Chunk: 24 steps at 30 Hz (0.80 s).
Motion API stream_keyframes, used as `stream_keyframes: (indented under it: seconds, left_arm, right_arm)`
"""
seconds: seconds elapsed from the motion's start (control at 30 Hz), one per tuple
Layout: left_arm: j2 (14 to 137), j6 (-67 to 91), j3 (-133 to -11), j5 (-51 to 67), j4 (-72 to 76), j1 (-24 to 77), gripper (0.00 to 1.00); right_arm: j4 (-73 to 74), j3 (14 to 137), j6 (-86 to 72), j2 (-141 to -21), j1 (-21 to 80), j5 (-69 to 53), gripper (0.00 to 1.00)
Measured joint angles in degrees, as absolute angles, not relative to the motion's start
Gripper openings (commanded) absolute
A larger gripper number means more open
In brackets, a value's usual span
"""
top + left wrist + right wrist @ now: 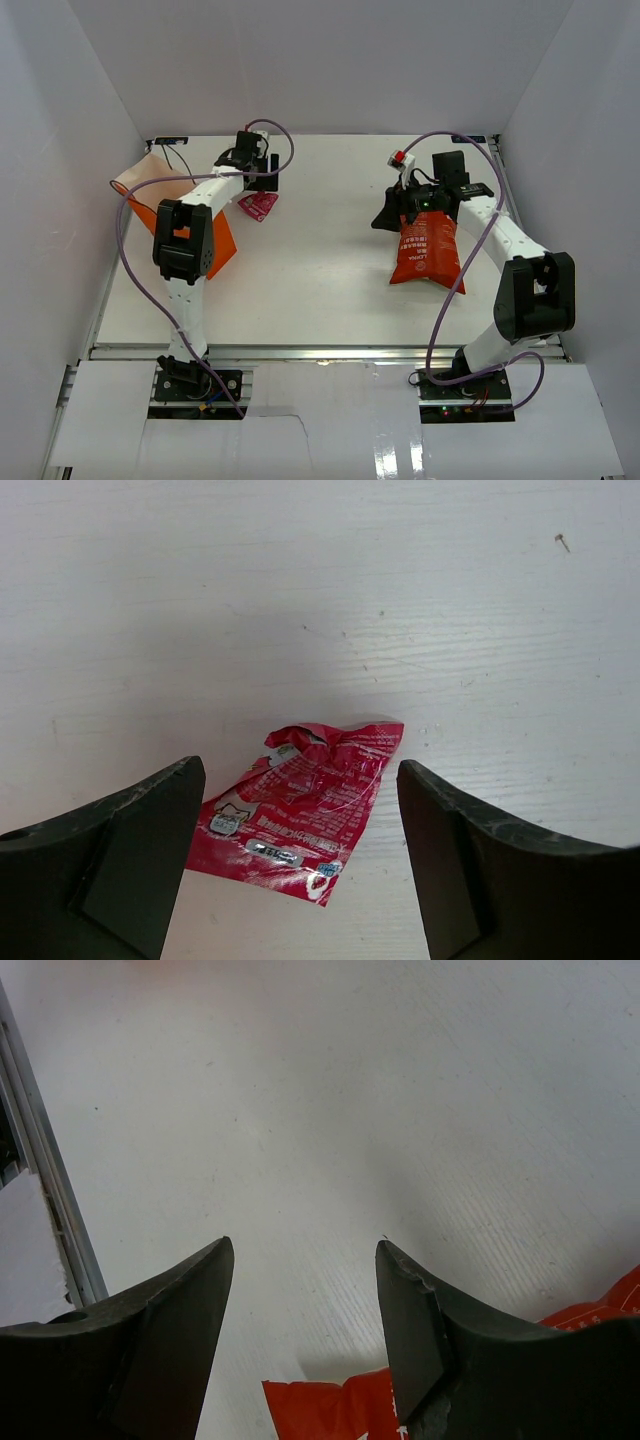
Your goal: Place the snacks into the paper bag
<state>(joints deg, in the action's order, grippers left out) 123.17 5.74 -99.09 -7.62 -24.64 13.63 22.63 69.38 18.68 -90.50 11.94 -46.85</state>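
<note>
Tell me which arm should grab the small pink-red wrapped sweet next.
Left. Its open left gripper hangs over the pink-red wrapped sweet, with the paper bag beside that arm; the right gripper is across the table at the crisp bag.

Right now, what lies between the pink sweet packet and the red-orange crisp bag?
Nothing. The top view shows only bare white table between the pink sweet packet and the crisp bag.

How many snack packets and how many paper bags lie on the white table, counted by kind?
Snack packets: 2 (large red-orange crisp bag, small pink-red foil packet)
Bright orange paper bag: 1
Total: 3
</note>
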Motion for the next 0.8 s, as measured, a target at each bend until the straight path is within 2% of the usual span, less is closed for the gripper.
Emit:
stream_keyframes:
  seconds: [0.17, 0.3, 0.57, 0.67, 0.8]
  left_arm:
    - [125.97, 5.15, -99.53, -3.86, -24.58, 13.56, 0.86]
    - [127.74, 5.56, -99.53, -2.39, -24.86, 13.45, 0.74]
    - [128.70, 8.54, -100.03, -2.07, -25.58, 13.26, 0.40]
    - [128.60, 10.13, -100.25, -2.02, -25.69, 13.17, 0.30]
    - [127.33, 12.49, -98.56, -0.95, -25.58, 13.15, 0.24]
  right_arm:
    - [22.63, 69.38, 18.68, -90.52, 11.09, -47.11, 0.65]
    - [22.63, 69.38, 18.63, -90.52, 10.87, -47.35, 0.65]
    - [22.63, 69.38, 18.63, -90.52, 10.59, -48.01, 0.65]
    - [22.63, 69.38, 18.59, -90.50, 10.44, -48.16, 0.65]
    - [22.63, 69.38, 18.50, -90.50, 10.28, -48.18, 0.65]
